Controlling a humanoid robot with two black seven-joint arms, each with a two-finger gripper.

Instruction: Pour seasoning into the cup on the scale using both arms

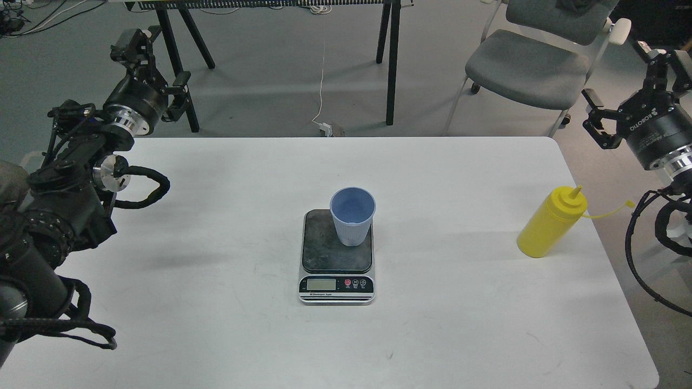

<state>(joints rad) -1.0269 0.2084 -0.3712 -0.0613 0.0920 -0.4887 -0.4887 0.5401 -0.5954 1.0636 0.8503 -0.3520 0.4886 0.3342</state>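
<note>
The light-blue ribbed cup (352,217) stands upright on the back right part of the scale (323,254), which sits mid-table with its display facing me. The yellow seasoning bottle (550,222) stands upright near the table's right edge, nozzle up, its cap strap hanging out to the right. My left gripper (157,70) is open and empty above the table's far left corner, far from the cup. My right gripper (624,86) is open and empty beyond the table's right edge, above and behind the bottle, not touching it.
The white table (216,216) bears only the scale, cup and bottle. A grey office chair (527,67) stands behind the far right corner. Black trestle legs (390,59) and a white cable stand on the floor behind the table.
</note>
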